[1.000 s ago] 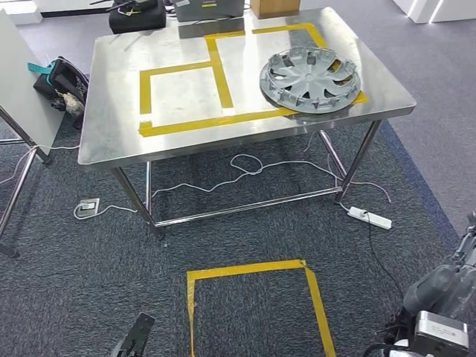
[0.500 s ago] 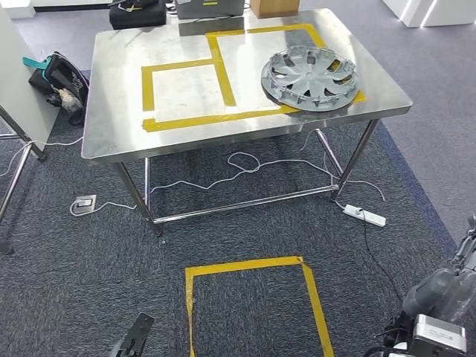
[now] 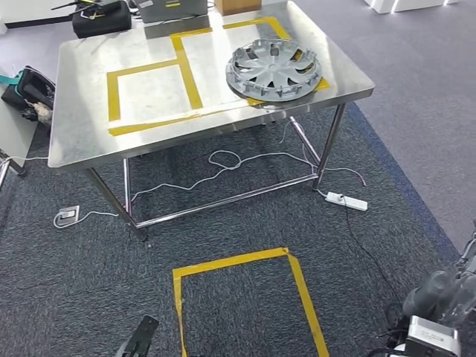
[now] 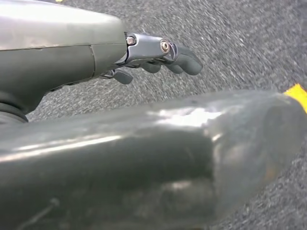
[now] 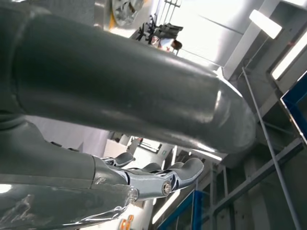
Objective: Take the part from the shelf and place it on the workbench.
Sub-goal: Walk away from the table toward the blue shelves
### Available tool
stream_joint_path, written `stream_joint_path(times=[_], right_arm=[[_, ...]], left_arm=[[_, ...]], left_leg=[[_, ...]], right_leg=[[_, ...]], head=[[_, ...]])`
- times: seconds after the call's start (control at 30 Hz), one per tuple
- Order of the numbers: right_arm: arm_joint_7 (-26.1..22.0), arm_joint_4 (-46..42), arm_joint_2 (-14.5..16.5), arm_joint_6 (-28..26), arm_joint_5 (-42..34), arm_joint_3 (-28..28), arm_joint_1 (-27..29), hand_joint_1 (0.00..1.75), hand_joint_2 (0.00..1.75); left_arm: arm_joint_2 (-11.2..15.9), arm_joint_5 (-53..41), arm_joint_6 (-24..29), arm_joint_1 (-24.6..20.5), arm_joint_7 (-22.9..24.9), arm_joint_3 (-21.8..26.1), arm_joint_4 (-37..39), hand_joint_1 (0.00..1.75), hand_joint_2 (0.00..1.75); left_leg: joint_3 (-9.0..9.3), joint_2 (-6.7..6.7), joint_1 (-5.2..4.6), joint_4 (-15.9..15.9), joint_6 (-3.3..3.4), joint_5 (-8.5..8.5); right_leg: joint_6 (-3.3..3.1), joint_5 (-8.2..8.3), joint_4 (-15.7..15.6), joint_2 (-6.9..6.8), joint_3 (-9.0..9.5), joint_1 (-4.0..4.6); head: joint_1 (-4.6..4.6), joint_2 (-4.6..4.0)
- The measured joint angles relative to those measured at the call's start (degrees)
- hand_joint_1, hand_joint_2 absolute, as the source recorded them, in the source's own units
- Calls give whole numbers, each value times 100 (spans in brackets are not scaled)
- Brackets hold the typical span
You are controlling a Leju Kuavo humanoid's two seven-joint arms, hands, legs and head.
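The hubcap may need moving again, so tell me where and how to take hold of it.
Grip the hubcap by its outer rim, at the edge nearest the robot, where it slightly overhangs the yellow tape near the front edge of the steel workbench. It lies flat, hollow side up, so the raised rim probably offers the best pinch; the spokes look shallow and sloped.

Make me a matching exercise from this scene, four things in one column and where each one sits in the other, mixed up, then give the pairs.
1. hubcap
2. power strip
3. black case
4. cardboard box

A. carpet beside a workbench leg
B. floor beyond the workbench's far left corner
C. workbench's far edge
D. on the workbench, over yellow tape

Pairs: 1-D, 2-A, 3-B, 4-C
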Motion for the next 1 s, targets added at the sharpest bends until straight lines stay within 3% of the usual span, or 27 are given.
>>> stream_joint_path(times=[0.03,0.1,0.17,0.2,0.27,0.33,0.4,0.47,0.5,0.53,0.6,0.67,0.7,0.77,0.83,0.93,0.97,1.0], right_arm=[[3,0,0,-7,0,0,2,0,0],[6,-1,0,-27,1,0,1,0,0],[12,-4,0,-51,2,1,2,0,0],[15,-5,-1,-60,3,1,9,0,0],[19,-7,-2,-73,5,2,38,0,0],[24,-8,-9,-79,7,5,51,0,0],[33,-8,-17,-85,7,10,47,0,0],[38,-7,-20,-88,7,16,61,0,0],[40,-7,-21,-89,7,17,73,0,0],[42,-7,-22,-89,8,18,82,0,0],[43,-11,-22,-90,8,19,86,0,0],[46,-23,-22,-89,6,23,84,0,0],[49,-30,-22,-89,5,26,85,0,0],[52,-43,-22,-91,4,29,93,0,0],[52,-53,-23,-96,5,30,87,0,0],[68,-62,-24,-98,4,59,71,0,0],[77,-62,-24,-97,4,71,70,0,0],[85,-61,-24,-97,5,80,70,0,0]], left_arm=[[0,9,-1,6,-25,1,-1,0,0],[3,50,-3,7,-84,7,-1,0,0],[-2,108,-4,2,-137,33,-1,0,0],[-6,136,-9,0,-155,56,-1,0,0],[-21,197,-49,-7,-181,113,-1,0,0],[-33,218,-85,-14,-221,151,-1,0,0],[-44,180,-66,-3,-262,160,-1,0,0],[-49,125,18,15,-274,160,-1,0,0],[-51,95,76,18,-275,160,-1,0,0],[-55,69,130,17,-276,160,-1,0,0],[-68,28,199,10,-276,160,-1,0,0],[-81,-1,234,7,-275,160,-1,0,0],[-85,-14,245,7,-274,160,-1,0,0],[-91,-42,275,3,-272,159,-1,0,0],[-93,-61,345,-3,-244,158,-1,0,0],[-96,-76,517,2,-38,157,1,0,0],[-97,-86,555,7,20,157,1,0,0],[-99,-97,577,10,45,157,2,0,0]], left_leg=[[115,-16,-3,-181,27,128],[534,-183,-7,-922,100,456],[823,-353,-3,-1478,134,587],[858,-379,-9,-1565,138,577],[853,-296,-12,-1600,170,597],[849,-192,-9,-1632,243,626],[838,-73,-24,-1640,291,633],[825,56,-45,-1637,306,638],[821,118,-50,-1635,309,640],[822,178,-53,-1633,308,641],[835,278,-61,-1624,290,637],[841,348,-89,-1602,239,632],[840,382,-101,-1595,206,637],[832,444,-96,-1592,145,645],[773,331,-75,-1446,84,503],[350,52,-58,-454,34,-67],[205,22,-57,-129,33,-187],[139,9,-56,23,37,-196]], right_leg=[[6,11,0,57,-11,4],[33,28,3,169,-25,12],[89,43,21,270,-68,16],[127,57,19,314,-94,10],[206,83,3,354,-160,-17],[262,-69,206,144,-289,-18],[300,-457,863,-115,-573,-12],[327,-736,1529,-169,-846,-14],[334,-725,1605,-177,-850,-14],[335,-611,1442,-192,-732,-13],[329,-286,657,-350,-263,-9],[276,-119,86,-497,58,7],[241,-110,5,-512,88,19],[158,-74,11,-399,53,25],[78,-30,-4,-308,33,6],[2,26,-12,-164,-11,-9],[-2,36,-11,-106,-29,-8],[2,45,-9,-45,-41,-6]], head=[[1,0],[0,0],[7,0],[7,0],[7,0],[41,0],[79,0],[83,0],[83,0],[83,0],[85,0],[77,0],[73,0],[70,0],[65,0],[55,0],[55,0],[54,0]])
